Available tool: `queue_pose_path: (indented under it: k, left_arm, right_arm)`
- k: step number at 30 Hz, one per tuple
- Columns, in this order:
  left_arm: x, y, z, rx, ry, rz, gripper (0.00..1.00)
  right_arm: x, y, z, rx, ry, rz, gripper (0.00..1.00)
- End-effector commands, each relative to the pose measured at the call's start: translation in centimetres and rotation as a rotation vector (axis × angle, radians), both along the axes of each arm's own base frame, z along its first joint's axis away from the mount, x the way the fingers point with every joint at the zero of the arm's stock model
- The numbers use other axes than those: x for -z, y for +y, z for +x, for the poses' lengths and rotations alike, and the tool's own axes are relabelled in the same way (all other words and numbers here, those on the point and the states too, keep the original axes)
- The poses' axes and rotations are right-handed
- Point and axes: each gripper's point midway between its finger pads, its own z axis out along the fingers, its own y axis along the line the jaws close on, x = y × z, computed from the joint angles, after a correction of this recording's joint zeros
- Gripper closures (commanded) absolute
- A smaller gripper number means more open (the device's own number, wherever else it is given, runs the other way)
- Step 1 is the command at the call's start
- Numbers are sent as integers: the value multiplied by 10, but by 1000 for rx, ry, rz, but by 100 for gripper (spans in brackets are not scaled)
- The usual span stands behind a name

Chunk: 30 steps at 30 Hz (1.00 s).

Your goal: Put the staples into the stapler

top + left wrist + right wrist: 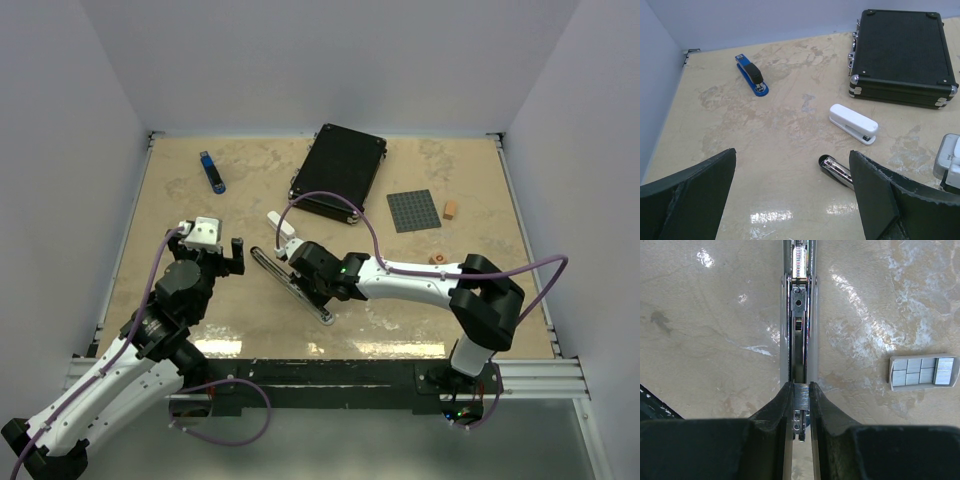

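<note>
Stapler (799, 315) cut off at top edge, near end hidden behind right gripper (801, 392)

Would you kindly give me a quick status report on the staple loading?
Left gripper open, off the work. Right gripper shut on staple strip, lined up over open stapler magazine. Staples box lies beside it. Nothing in the way.
</note>
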Motion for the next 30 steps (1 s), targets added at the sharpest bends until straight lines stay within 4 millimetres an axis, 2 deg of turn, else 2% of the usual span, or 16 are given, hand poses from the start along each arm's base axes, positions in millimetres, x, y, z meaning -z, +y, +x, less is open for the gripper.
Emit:
queue_pose_path:
  k: [1,12,30]
  left_arm:
    - [-19,-1,1,-1,-37,-40,0]
    - [-19,-1,1,1,-37,-40,0]
    - [-20,-1,1,2,-40,-43,0]
  right_arm:
    - [-2,7,-2,-31,-8,23,93]
    - [-6,12,-3,-50,-6,47,93]
    - [7,10,-5,-58,12,20,94]
